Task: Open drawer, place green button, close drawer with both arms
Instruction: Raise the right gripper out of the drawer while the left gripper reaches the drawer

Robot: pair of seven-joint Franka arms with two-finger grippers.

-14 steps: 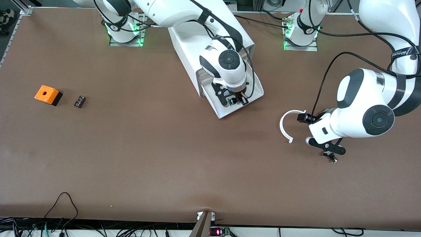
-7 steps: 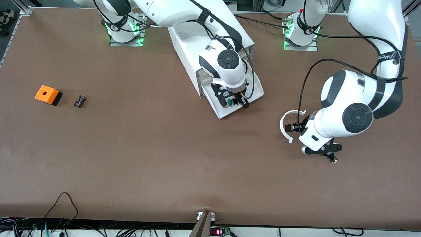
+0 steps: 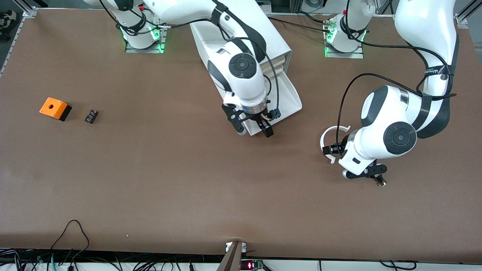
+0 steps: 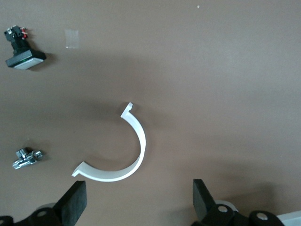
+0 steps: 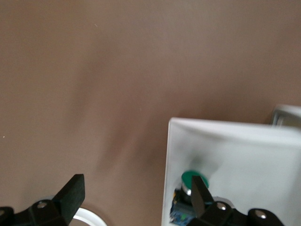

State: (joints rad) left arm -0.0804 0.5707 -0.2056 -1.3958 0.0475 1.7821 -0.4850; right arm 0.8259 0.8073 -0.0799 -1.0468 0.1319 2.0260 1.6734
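The drawer (image 3: 290,98) stands pulled out of the white cabinet (image 3: 274,39). The button (image 5: 192,180), green cap on a black body, lies in the drawer (image 5: 235,155) near its front edge. In the front view it is partly hidden under the right hand. My right gripper (image 3: 254,127) (image 5: 135,200) is open and empty over the drawer's front corner, one finger (image 5: 199,194) beside the button. My left gripper (image 3: 333,151) (image 4: 139,207) is open and empty, over the table by a white half ring (image 3: 324,140) (image 4: 137,153).
An orange box with a hole (image 3: 55,108) and a small black part (image 3: 91,116) lie toward the right arm's end. A small silver part (image 3: 381,182) (image 4: 27,157) and a black part with a pale cap (image 4: 22,52) lie near the left hand.
My right gripper has let go of the button in the drawer and moved off to the drawer's front corner. My left hand has shifted toward the drawer, over the half ring.
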